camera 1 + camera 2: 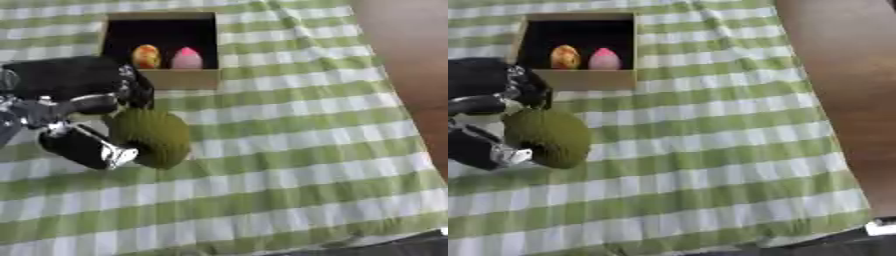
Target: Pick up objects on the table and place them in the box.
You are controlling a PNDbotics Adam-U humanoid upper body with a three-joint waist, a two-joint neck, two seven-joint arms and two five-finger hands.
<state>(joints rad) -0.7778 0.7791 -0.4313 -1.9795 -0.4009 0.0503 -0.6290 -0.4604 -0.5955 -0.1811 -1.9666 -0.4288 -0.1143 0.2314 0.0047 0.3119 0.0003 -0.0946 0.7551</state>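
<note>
Box (179, 78) already contains an orange egg-shaped item (146, 56) and a pink one (185, 58); left hand (83, 117) has its fingers clamped on a green round object (153, 137), not yet boxed. No other loose item shows on the desk (306, 150); right hand not visible.

A round, fuzzy, olive-green thing (153, 136) like a ball is held above the left side of the checked cloth, just in front of the box. Black fingers curl round its left side, holding it up off the cloth. The box (179, 78) is brown card, open on top and dark inside, at the far left. Inside it, side by side, sit an orange-yellow egg shape (146, 56) and a pink egg shape (186, 59).
</note>
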